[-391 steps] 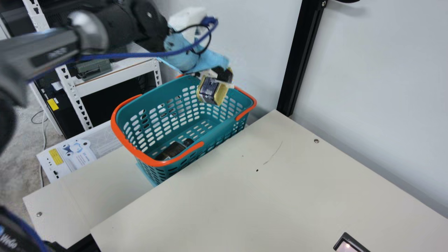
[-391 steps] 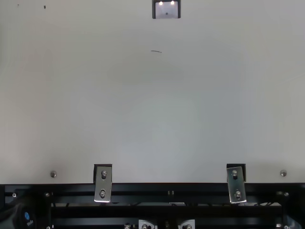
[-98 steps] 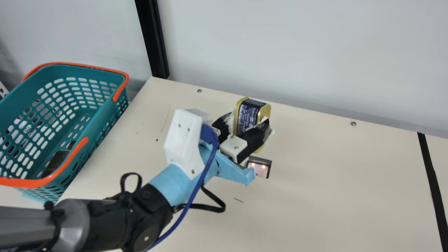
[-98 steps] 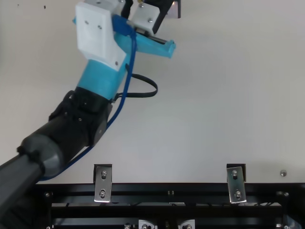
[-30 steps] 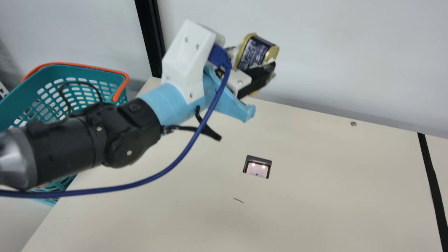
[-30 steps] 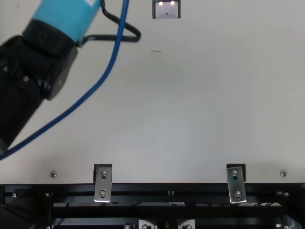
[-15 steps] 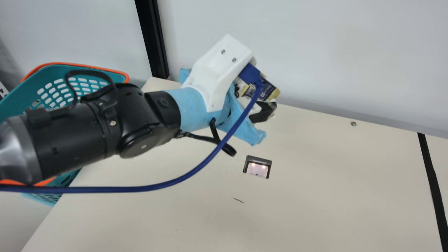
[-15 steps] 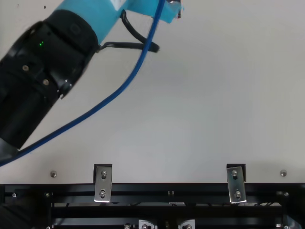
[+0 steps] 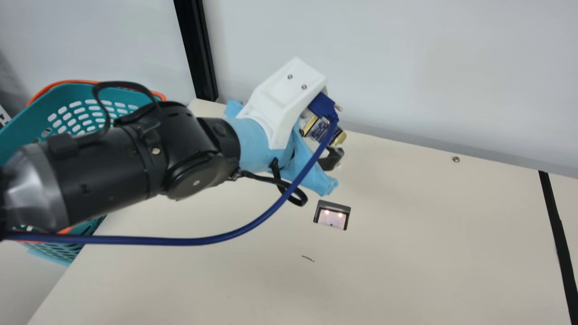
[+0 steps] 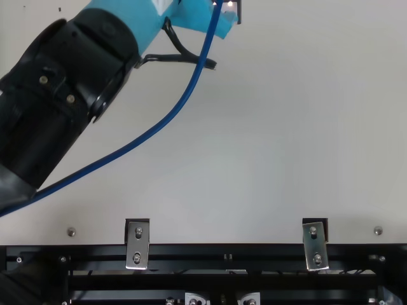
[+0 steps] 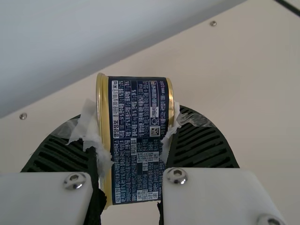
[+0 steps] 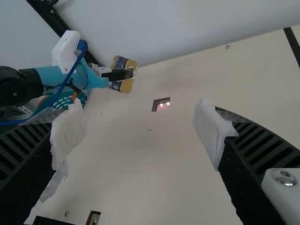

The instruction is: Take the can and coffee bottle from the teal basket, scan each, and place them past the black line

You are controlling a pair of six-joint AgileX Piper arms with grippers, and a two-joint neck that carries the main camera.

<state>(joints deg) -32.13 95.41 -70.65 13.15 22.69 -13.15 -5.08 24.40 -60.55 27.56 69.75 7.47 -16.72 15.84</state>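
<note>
While the left gripper (image 9: 321, 135) clasps the can (image 11: 140, 140) above the table (image 9: 429, 262) near the scanner (image 9: 332, 215), the right gripper (image 12: 140, 127) stands wide.
Gold rims (image 11: 103, 108) edge its rounded body, the navy label (image 11: 139, 183) crowded with pale print.

gold-rimmed navy can (image 11: 138, 136) in left claw (image 9: 322, 141), orange-handled teal basket (image 9: 28, 124)

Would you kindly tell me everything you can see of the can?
The can is boxy with rounded corners, apparently metal, gold at both ends around a dark blue label with dense pale print. Tilted in the main view, it is held above the table, clamped by the left gripper, whose torn white padding touches both sides.
</note>
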